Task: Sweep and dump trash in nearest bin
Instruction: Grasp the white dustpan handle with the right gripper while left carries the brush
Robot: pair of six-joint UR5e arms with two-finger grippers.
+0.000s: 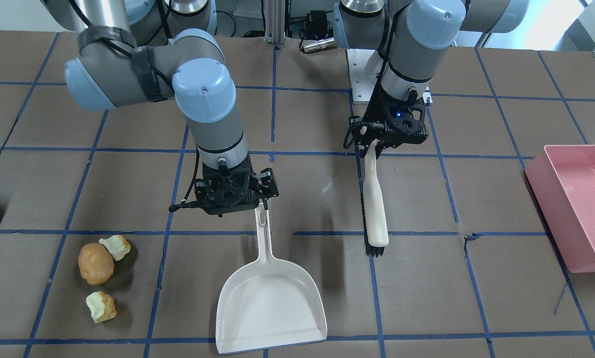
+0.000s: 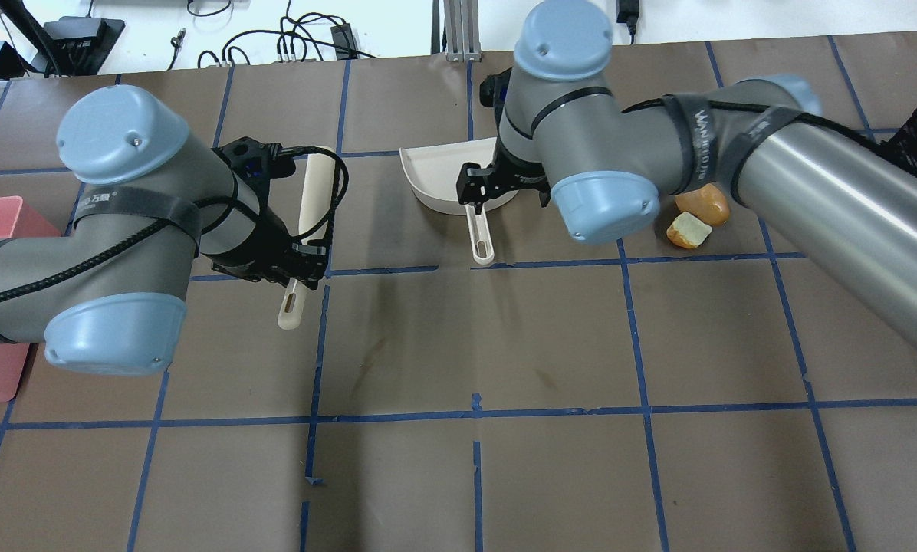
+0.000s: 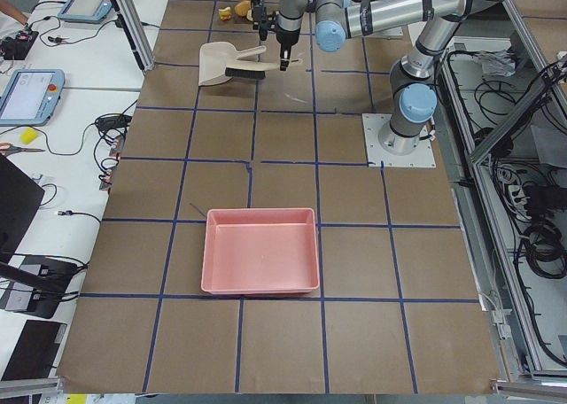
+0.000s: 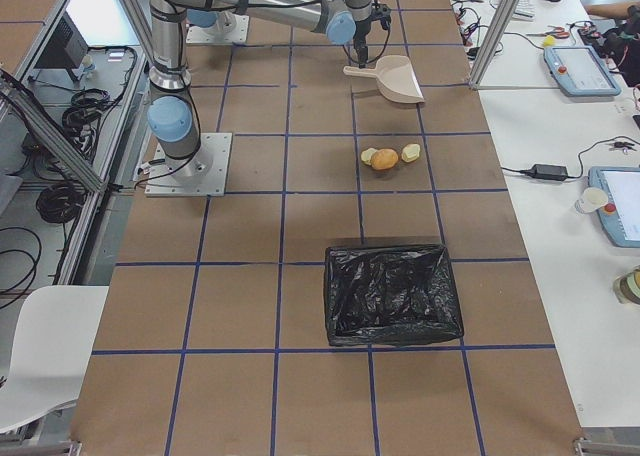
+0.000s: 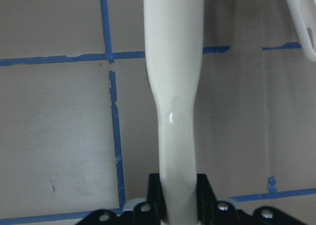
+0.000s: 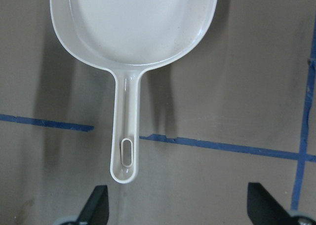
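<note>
The trash lies together on the brown table: an orange-brown lump (image 1: 96, 263) and two pale bitten chunks (image 1: 116, 247) (image 1: 101, 307); the lump (image 2: 704, 203) also shows overhead beside my right arm. My left gripper (image 1: 377, 146) is shut on the handle of the cream brush (image 1: 375, 199), as the left wrist view (image 5: 173, 62) shows. My right gripper (image 1: 260, 199) is open and empty, just above the handle end of the white dustpan (image 1: 270, 303). In the right wrist view its fingers (image 6: 98, 205) stand wide apart behind the dustpan's handle (image 6: 126, 136).
A pink bin (image 1: 576, 199) stands on my left side, beyond the brush. A black-lined bin (image 4: 393, 294) stands on my right side, past the trash. Blue tape lines grid the table.
</note>
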